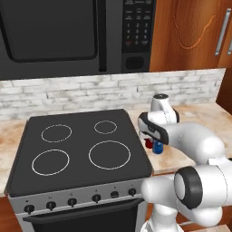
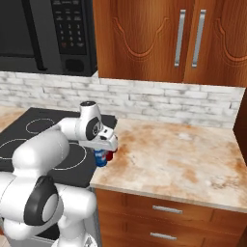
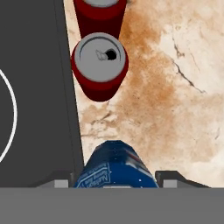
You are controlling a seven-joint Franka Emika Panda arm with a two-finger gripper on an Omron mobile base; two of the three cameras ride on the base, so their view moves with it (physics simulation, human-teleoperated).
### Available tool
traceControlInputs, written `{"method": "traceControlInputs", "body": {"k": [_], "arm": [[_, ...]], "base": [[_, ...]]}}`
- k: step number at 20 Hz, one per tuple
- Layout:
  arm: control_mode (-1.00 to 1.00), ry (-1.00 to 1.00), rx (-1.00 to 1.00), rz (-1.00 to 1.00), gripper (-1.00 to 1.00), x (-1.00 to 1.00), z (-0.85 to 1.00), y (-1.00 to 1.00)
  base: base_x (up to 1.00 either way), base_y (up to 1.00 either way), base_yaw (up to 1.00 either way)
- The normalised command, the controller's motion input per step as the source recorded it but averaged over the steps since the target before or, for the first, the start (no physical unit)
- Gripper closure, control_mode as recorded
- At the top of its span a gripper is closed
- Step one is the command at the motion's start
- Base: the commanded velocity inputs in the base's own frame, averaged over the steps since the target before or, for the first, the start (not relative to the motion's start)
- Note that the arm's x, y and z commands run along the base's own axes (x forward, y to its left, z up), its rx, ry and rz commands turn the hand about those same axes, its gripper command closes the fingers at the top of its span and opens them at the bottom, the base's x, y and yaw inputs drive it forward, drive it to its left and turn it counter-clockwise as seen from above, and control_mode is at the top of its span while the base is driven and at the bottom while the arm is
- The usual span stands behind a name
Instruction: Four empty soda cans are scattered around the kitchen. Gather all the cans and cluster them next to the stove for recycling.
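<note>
A blue soda can (image 3: 116,166) stands upright between my gripper's (image 3: 114,179) fingertips, which press on its two sides. It is on the marble counter right beside the black stove's (image 3: 35,87) right edge. Just beyond it stands a red soda can (image 3: 99,65) with a silvery top, and behind that a second red can (image 3: 99,13), cut off by the frame. From the left base view the gripper (image 1: 154,139) hangs low over the blue can (image 1: 157,147) and a red can (image 1: 148,143), next to the stove (image 1: 81,131). The right base view shows the blue can (image 2: 101,158) and a red can (image 2: 110,155) under the hand.
A black microwave (image 1: 54,31) hangs above the stove, against a white brick backsplash. The marble counter (image 2: 183,154) stretches to the right of the cans, with wooden cabinets (image 2: 159,38) above it and drawers below. The stove's knobs (image 1: 72,201) line its front.
</note>
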Motion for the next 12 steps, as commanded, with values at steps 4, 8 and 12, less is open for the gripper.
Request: {"method": "traceControlInputs", "body": {"k": [4,8,12], "arm": [[-1.0,-0.03,0.07,0.0,1.0,0.06,-0.22,0.0],[-1.0,-0.06,0.05,0.0,1.0,0.13,-0.29,0.0],[-1.0,-0.06,0.01,0.0,1.0,0.06,-0.36,0.0]], "base": [[0.0,0.0,0.0],[0.0,0.0,0.0],[0.0,0.0,0.0]]}}
